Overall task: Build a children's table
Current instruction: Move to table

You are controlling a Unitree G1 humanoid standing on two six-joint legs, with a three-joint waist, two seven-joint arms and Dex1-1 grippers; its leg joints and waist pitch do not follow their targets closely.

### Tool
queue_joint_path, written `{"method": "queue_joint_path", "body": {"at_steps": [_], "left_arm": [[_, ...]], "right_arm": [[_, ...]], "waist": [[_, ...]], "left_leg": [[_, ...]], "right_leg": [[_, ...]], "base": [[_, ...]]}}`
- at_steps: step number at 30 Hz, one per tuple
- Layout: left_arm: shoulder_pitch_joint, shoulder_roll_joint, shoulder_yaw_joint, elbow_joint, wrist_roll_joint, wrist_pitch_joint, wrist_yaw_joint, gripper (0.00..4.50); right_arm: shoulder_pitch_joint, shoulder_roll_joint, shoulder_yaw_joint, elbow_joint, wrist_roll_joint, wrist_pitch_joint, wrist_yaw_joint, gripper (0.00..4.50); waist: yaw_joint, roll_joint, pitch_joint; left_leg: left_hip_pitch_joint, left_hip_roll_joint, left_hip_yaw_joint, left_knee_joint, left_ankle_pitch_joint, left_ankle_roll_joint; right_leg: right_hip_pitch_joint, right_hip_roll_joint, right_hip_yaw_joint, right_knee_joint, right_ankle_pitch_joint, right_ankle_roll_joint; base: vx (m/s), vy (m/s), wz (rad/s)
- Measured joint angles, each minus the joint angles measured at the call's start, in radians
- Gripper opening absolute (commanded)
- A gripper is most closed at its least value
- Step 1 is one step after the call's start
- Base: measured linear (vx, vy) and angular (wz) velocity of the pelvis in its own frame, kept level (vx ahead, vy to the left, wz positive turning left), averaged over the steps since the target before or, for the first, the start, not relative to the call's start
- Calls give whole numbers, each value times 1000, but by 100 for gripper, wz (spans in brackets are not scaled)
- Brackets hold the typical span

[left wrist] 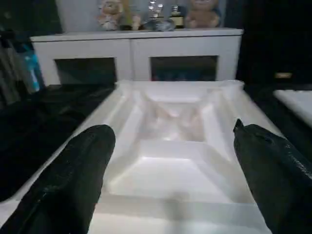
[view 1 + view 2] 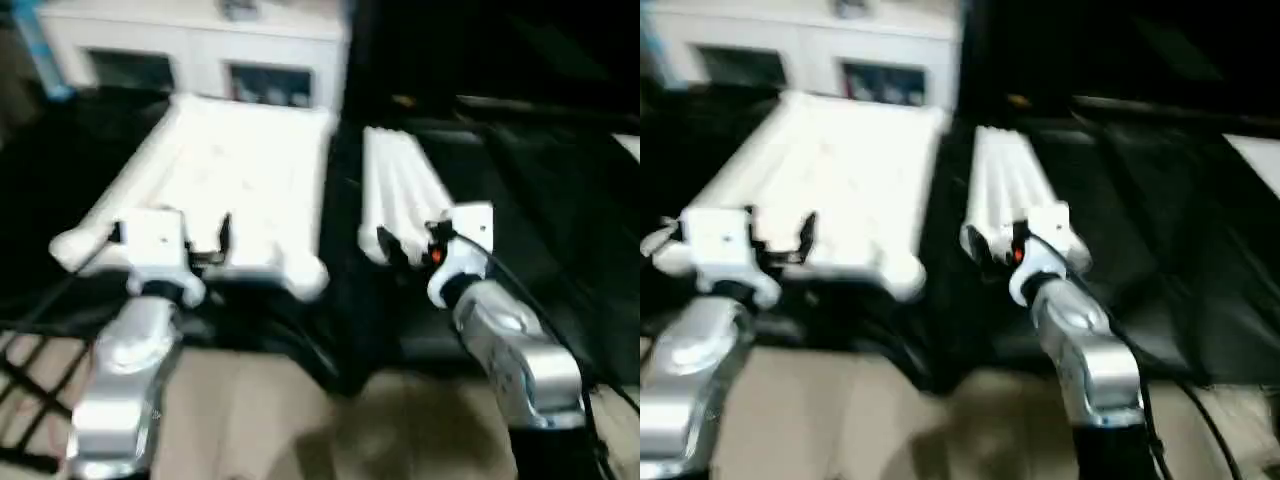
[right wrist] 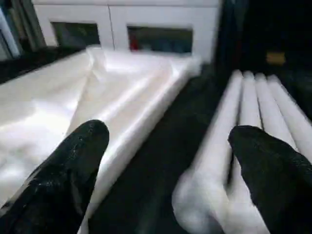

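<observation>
The white tabletop (image 2: 225, 180) lies upside down on a black surface, ribbed underside up, with rounded sockets at its corners. To its right lie several white tubular legs (image 2: 398, 190) side by side. My left gripper (image 2: 200, 240) hovers open over the tabletop's near edge; the left wrist view shows the ribbed underside (image 1: 170, 141) between its black fingers (image 1: 73, 180). My right gripper (image 2: 405, 240) is open at the near ends of the legs (image 3: 253, 107), with nothing between its fingers (image 3: 68, 170).
A white cabinet (image 2: 200, 45) with glass doors stands behind the tabletop, with figurines and bottles on top (image 1: 156, 12). A blue object (image 2: 40, 50) leans at the far left. Black cloth covers the work surface (image 2: 560, 200). Brown floor (image 2: 280, 420) lies near me.
</observation>
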Motion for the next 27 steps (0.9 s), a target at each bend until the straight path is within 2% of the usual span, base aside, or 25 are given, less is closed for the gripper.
{"method": "queue_joint_path", "body": {"at_steps": [1,2,3,4,5,6,7,8,9,10,11,12,13,14,15,16,17,18,19,20,21,23,25,26,27], "left_arm": [[0,7,7,7,0,2,-7,439],[1,6,5,9,0,4,-12,439],[-2,4,1,9,0,4,-20,439],[-4,9,-14,9,0,3,-33,439],[-6,13,-27,9,-1,1,-45,439],[-7,18,-37,9,-2,1,-55,439],[-15,24,-44,11,-3,0,-68,439],[-24,20,-66,24,-7,0,-87,439],[-28,18,-95,28,-14,0,-107,439],[-32,26,-121,33,-21,0,-141,439],[-37,42,-135,40,-23,0,-164,439],[-40,53,-139,45,-22,0,-182,439],[-40,61,-139,51,-22,-2,-197,439],[-40,77,-142,52,-24,-4,-221,439],[-40,111,-148,53,-33,-10,-266,439],[-35,164,-158,63,-46,-13,-330,439],[-32,194,-161,74,-58,-10,-375,439],[-32,215,-164,86,-67,-6,-410,439],[-32,227,-167,88,-80,7,-445,439],[-34,230,-174,87,-83,9,-462,439],[-37,242,-194,88,-92,8,-501,414],[-37,297,-235,98,-112,7,-596,405],[-46,359,-236,135,-127,3,-693,400],[-47,375,-232,151,-137,3,-722,370],[-52,388,-232,166,-143,2,-754,370]], "right_arm": [[-4,9,19,1,1,0,5,441],[-3,9,22,6,1,1,8,441],[-2,8,21,9,0,2,8,441],[0,7,19,9,-1,4,7,441],[4,6,18,9,-2,6,7,441],[7,6,18,9,-3,8,7,441],[10,2,16,9,-4,13,6,441],[22,-12,6,12,-4,21,5,441],[31,-21,-7,18,-6,28,2,441],[36,-33,-23,23,-5,44,5,441],[36,-45,-28,22,-3,50,13,441],[35,-52,-28,20,1,51,26,441],[34,-54,-26,17,3,52,44,441],[34,-67,-19,10,9,53,69,441],[30,-85,-1,3,23,56,112,441],[28,-109,49,0,36,65,172,441],[20,-123,81,-3,41,67,211,441],[13,-133,99,-10,44,67,241,441],[7,-150,106,-22,45,68,265,441],[5,-160,104,-26,44,68,276,441],[4,-179,107,-26,45,69,299,450],[-3,-228,110,-25,54,75,360,450],[-26,-275,116,-26,66,75,439,450],[-35,-288,117,-29,67,73,462,450],[-38,-300,121,-30,67,68,486,450]], "waist": [[-13,-17,-1],[-21,-19,-2],[-30,-19,-3],[-39,-22,-4],[-49,-29,-6],[-57,-44,-6],[-59,-85,-9],[-61,-76,-7],[-49,-68,-7],[-37,-63,-8],[-31,-58,-8],[-26,-49,-7],[-13,-28,-7],[-4,-5,-11],[0,16,-12],[-2,17,-14],[-3,16,-14],[-3,15,-14],[-4,8,-16],[-6,2,-19],[-7,0,-18],[-9,0,-18],[-19,1,-16],[-22,2,-15],[-24,4,-13]], "left_leg": [[3,-11,-3,3,-13,4],[14,-12,-8,4,-25,4],[23,-12,-5,4,-34,6],[34,-15,0,4,-44,7],[48,-22,10,2,-55,4],[61,-35,23,1,-64,1],[75,-59,44,4,-79,-6],[81,-58,45,15,-92,5],[81,-58,39,42,-110,36],[68,-65,18,82,-114,43],[55,-68,6,102,-110,38],[40,-66,-5,103,-108,33],[14,-48,-14,92,-97,15],[-1,-27,-16,51,-77,-3],[-16,-3,-16,33,-24,-24],[-17,-6,-19,37,-27,-19],[-17,-12,-19,37,-30,-15],[-17,-22,-20,39,-32,-12],[-18,-41,-25,39,-32,-12],[-23,-53,-21,39,-32,-12],[-25,-54,-15,35,-32,-13],[-24,-45,-3,22,-24,-21],[-18,-39,5,12,-22,-27],[-12,-34,11,10,-20,-29],[-6,-27,20,9,-20,-31]], "right_leg": [[-42,-10,4,84,-10,0],[-71,-7,2,124,-11,12],[-102,-8,1,137,-7,24],[-138,-12,1,138,3,39],[-170,-25,1,121,23,40],[-185,-40,5,84,48,31],[-175,-62,33,25,121,19],[-167,-53,43,31,128,18],[-156,-38,58,24,120,13],[-143,-35,60,17,111,10],[-130,-29,64,10,107,6],[-116,-20,68,4,103,1],[-98,-3,66,-5,96,-1],[-91,10,54,-7,90,-1],[-93,24,44,3,81,4],[-105,15,37,20,71,2],[-124,4,34,47,76,1],[-140,-12,38,60,86,13],[-156,-38,63,37,101,39],[-162,-55,77,24,113,75],[-168,-57,81,28,114,77],[-170,-55,79,22,120,69],[-166,-55,78,22,119,56],[-163,-55,77,21,121,53],[-159,-55,76,22,122,51]], "base": [[210,45,3],[210,45,3],[199,23,5],[180,14,-2],[180,14,-2],[175,-27,-4],[153,-92,4],[153,-92,4],[165,-99,16],[200,-52,12],[200,-52,12],[192,-28,14],[168,24,17],[168,24,17],[124,64,5],[132,53,5],[132,53,5],[117,57,6],[3,84,1],[3,84,1],[0,0,0],[0,0,0],[-64,-49,0],[-81,-43,0],[-82,-38,4]]}}
